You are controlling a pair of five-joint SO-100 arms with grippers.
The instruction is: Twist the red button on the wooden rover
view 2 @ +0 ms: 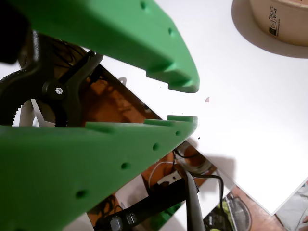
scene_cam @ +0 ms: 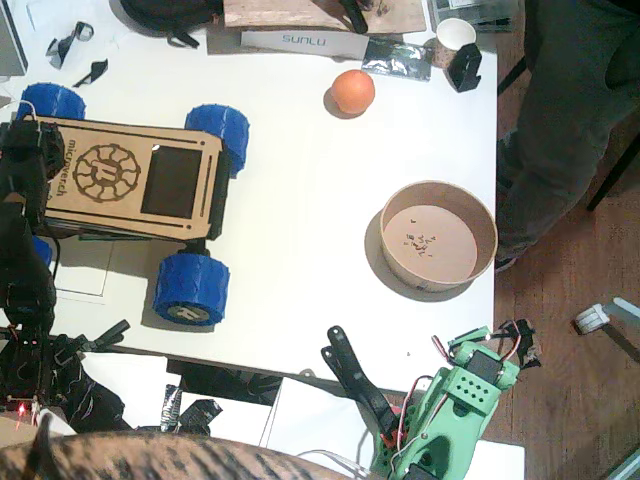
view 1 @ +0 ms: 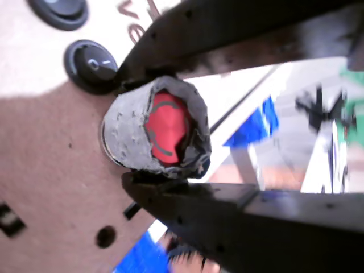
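One white bench carries everything. The wooden rover lies at its left side on blue wheels, a paper bowl well apart to its right and an orange beyond. The black left arm reaches over the rover's left end. In a wrist view, the left pincer is clamped on the red button, one dark finger above and one below its grey rim, beside a black rocker switch. The green right pincer hangs over the bench's near edge, narrowly parted, holding nothing.
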